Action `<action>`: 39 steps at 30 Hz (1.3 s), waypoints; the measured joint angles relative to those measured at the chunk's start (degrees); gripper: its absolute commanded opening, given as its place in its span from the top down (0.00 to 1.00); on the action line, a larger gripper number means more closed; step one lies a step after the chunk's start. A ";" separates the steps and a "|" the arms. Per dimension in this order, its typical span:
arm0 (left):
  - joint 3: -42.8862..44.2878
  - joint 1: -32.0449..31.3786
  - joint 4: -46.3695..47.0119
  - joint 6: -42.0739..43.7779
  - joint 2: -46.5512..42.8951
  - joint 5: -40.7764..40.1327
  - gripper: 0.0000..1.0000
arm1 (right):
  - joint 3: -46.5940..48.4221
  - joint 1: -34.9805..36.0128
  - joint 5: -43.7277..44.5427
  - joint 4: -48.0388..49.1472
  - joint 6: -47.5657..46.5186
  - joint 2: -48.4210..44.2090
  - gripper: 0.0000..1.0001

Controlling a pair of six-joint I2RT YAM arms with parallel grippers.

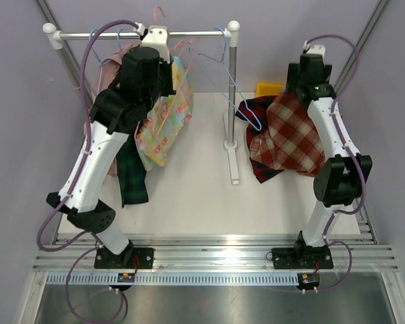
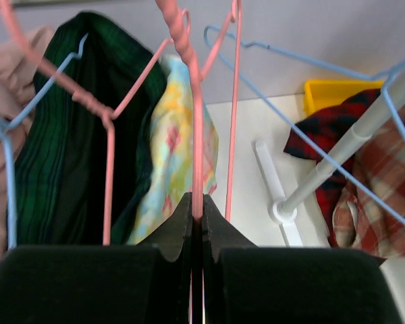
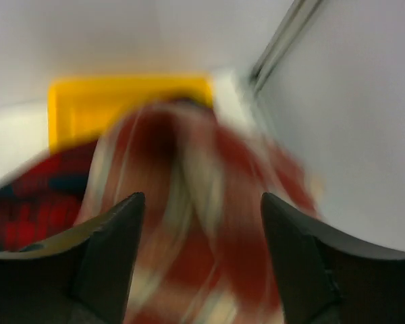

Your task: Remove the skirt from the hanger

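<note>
My left gripper (image 1: pixel 154 37) (image 2: pixel 197 204) is up at the rack's rail and is shut on the wire of a pink hanger (image 2: pixel 196 128). A floral yellow and blue skirt (image 1: pixel 166 127) (image 2: pixel 177 152) hangs below it. My right gripper (image 3: pixel 201 223) is open with its jaws wide apart, just above a red and cream plaid garment (image 1: pixel 288 136) (image 3: pixel 189 223), which is blurred in the right wrist view. In the top view its fingers are hidden behind the wrist. A darker red plaid cloth (image 1: pixel 256 108) lies beside it, with a blue hanger (image 1: pixel 252 116) hanging in front of it.
The white rack has a top rail (image 1: pixel 196 34) and an upright post (image 1: pixel 232 88) (image 2: pixel 337 158). A dark green plaid garment (image 1: pixel 131 177) (image 2: pixel 67 142), a pinkish garment (image 1: pixel 106 75) and blue hangers (image 2: pixel 304 61) hang on it. A yellow bin (image 1: pixel 268 89) (image 3: pixel 121 101) sits at the back right.
</note>
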 measured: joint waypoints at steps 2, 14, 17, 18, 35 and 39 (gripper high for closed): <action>3.50 0.52 0.39 0.66 3.58 1.05 1.00 | -9.44 0.00 -1.73 1.22 3.19 0.35 0.01; -9.01 2.21 7.89 -0.39 7.82 5.70 0.49 | -42.77 0.02 -9.70 8.28 16.59 -14.53 0.00; -14.97 2.36 8.66 -1.55 5.92 5.70 0.01 | -52.28 0.07 -16.55 16.74 20.48 -22.40 0.01; -16.72 2.38 8.96 -1.42 5.18 5.66 0.01 | -56.22 0.26 -19.58 21.31 22.18 -24.70 0.01; -36.68 4.37 17.25 -2.75 -8.00 5.25 0.01 | -40.24 23.17 -27.98 44.74 20.13 13.68 0.01; -38.21 5.27 18.10 -2.80 -8.20 5.46 0.01 | -31.54 24.72 -27.50 39.21 18.67 17.90 0.01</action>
